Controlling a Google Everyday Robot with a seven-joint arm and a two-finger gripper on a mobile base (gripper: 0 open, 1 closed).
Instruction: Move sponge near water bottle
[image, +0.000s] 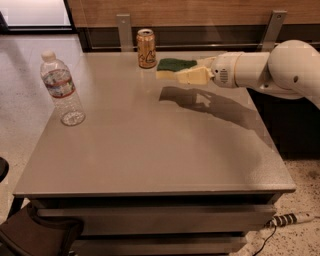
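Note:
The sponge (173, 65), dark green on top with a pale yellow layer beneath, is held above the far part of the grey table (150, 155), just right of an orange-gold can. Its shadow falls on the tabletop below it. My gripper (189, 71) reaches in from the right on a white arm and is shut on the sponge's right end. The water bottle (62, 89), clear with a white cap and a white-and-red label, stands upright near the table's left edge, well left of the sponge.
The orange-gold drink can (146, 48) stands at the back edge, next to the sponge. Two metal posts (124, 31) rise behind the table. A power strip (292, 218) lies on the floor at the lower right.

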